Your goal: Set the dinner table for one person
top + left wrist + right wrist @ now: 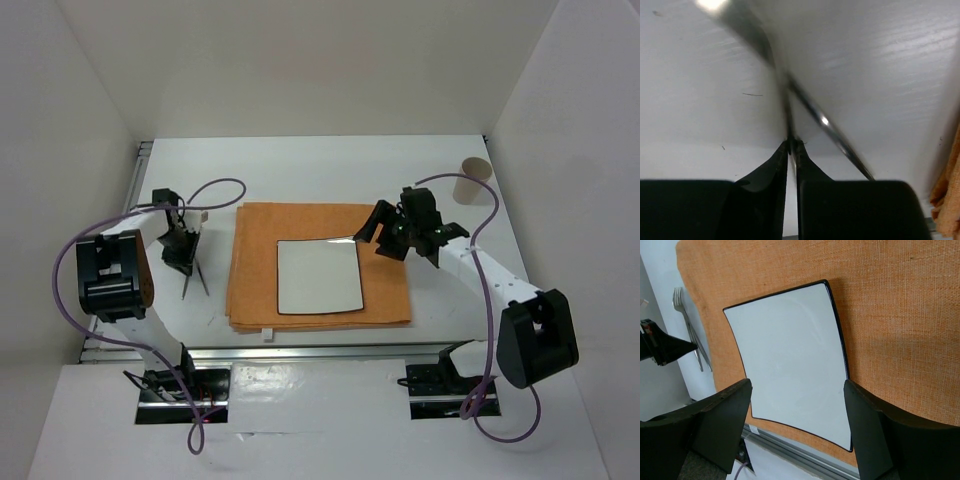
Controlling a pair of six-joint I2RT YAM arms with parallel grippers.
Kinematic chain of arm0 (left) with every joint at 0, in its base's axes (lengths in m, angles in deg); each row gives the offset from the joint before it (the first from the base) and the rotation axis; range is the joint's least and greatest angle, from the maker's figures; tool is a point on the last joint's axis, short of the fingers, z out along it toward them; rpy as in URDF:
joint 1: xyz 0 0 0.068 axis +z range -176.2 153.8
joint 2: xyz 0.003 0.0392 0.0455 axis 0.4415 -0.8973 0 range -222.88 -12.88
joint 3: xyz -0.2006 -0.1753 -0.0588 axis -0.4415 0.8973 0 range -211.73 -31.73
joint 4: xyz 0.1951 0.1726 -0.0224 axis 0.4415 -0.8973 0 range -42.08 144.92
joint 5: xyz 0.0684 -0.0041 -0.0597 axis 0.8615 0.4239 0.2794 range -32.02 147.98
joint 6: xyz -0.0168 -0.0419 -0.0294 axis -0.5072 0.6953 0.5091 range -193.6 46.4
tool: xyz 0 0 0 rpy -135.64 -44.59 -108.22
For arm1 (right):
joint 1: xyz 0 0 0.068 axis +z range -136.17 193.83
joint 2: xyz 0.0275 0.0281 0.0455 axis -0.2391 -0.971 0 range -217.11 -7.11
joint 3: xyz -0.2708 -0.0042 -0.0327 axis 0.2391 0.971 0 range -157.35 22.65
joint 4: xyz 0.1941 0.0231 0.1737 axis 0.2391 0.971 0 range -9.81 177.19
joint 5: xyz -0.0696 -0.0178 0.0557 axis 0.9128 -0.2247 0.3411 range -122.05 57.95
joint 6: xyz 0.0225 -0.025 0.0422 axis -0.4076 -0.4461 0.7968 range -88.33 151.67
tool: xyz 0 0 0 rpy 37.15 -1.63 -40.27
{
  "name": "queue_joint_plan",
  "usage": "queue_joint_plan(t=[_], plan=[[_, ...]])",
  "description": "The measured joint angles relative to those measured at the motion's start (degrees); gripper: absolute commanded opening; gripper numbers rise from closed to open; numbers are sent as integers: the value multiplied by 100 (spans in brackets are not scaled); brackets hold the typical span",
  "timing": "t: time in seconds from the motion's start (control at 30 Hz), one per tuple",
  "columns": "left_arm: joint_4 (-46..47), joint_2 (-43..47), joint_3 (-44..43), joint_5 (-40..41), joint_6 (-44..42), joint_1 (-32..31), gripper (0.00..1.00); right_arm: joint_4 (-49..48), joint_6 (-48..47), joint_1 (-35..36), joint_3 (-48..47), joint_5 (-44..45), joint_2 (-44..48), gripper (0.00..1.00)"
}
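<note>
The white dinner table (pixel 330 170) carries an orange cloth (pixel 255 260) with a white square black-rimmed plate (pixel 318 277) lying on it. Two thin metal utensils (pixel 195 282) cross on the bare tabletop left of the cloth. My left gripper (pixel 188 262) is down at them. In the left wrist view it (pixel 791 142) is pinched shut on one thin handle, and the other utensil (pixel 825 122) slants past. A fork (pixel 680 297) shows in the right wrist view. My right gripper (pixel 378 235) hovers open and empty over the plate's right edge (pixel 797 385).
A tan cylindrical cup (pixel 472 180) stands at the table's far right. A silver rail (pixel 300 352) runs along the near edge, with both arm bases in front of it. White walls close in the left, the right and the back.
</note>
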Motion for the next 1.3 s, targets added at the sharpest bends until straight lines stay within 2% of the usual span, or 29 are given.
queue_joint_plan(t=[0.03,0.07,0.43,0.53,0.67,0.8,0.9,1.0,1.1,1.2,1.3], plan=[[-72,-66,-83,-129,35,70,2,22,-13,0,-33,24,0,82],[-98,-107,-136,-243,37,146,0,46,-33,0,-63,52,2,82],[-284,-162,-260,-1056,107,494,0,396,-70,0,-195,302,704,82],[-627,-33,-444,-1491,205,546,0,498,-79,0,-227,402,782,82],[-962,669,-857,-2551,345,579,0,632,-79,0,-234,479,907,82],[-1049,1318,-1019,-4225,551,584,0,732,-79,0,-236,509,1069,82],[-931,1316,-721,-5294,855,420,0,848,-79,0,-236,533,1215,82],[-728,911,-92,-6218,1257,122,0,979,-81,0,-264,603,1353,82],[-643,407,267,-6717,1434,-208,0,1078,-81,0,-315,686,1438,83],[-431,282,304,-6920,1576,-507,0,1106,-81,0,-358,754,1458,83],[367,315,435,-7204,2063,-702,0,1147,-85,0,-369,807,1456,83]])
